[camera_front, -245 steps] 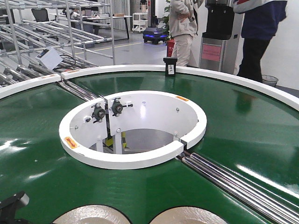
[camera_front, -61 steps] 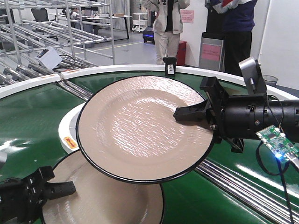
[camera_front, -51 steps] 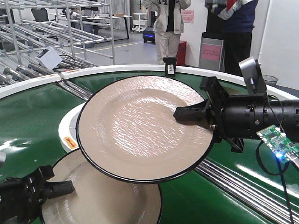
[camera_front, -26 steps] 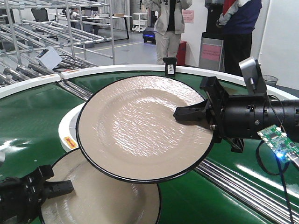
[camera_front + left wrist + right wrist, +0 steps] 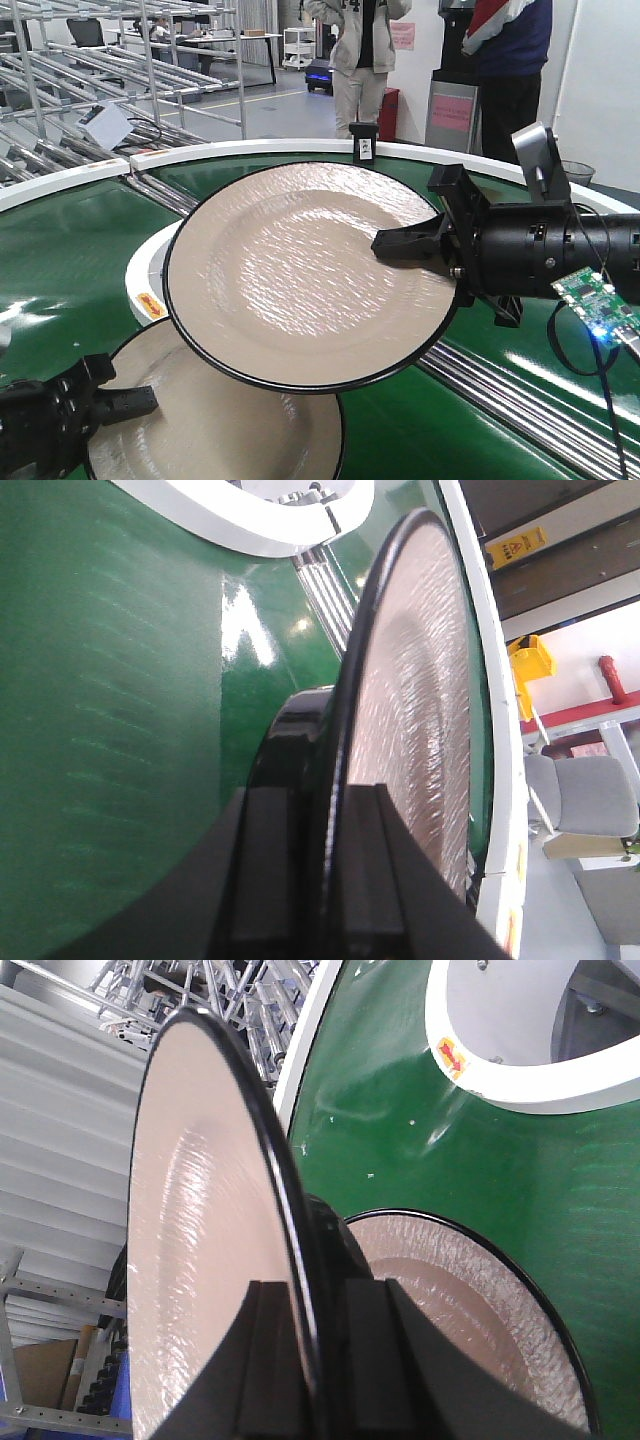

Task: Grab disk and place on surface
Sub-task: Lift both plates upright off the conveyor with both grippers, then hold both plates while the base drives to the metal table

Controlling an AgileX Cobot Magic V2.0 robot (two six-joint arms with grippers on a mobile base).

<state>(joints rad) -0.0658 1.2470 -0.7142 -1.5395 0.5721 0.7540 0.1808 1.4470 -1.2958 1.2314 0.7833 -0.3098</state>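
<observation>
Gripping the right-hand rim of the upper disk (image 5: 300,270), the right gripper (image 5: 400,245) is clamped on the black edge, which the right wrist view shows running between its two fingers. It holds this beige plate tilted in the air above the white inner ring (image 5: 145,275) of the green conveyor belt (image 5: 60,260). The left gripper (image 5: 125,402) is likewise closed on the left rim of the lower disk (image 5: 220,430); that plate is lifted clear of the belt. From the front, the upper disk's near edge overlaps the lower disk's far edge, and its far edge comes close to a black device (image 5: 363,143) on the outer white rim (image 5: 250,150). Steel rollers (image 5: 520,400) cross the belt below the right arm, and open belt lies to the left. An orange sticker (image 5: 152,306) on the inner ring and a pink sign (image 5: 403,35) behind are too small to read.
</observation>
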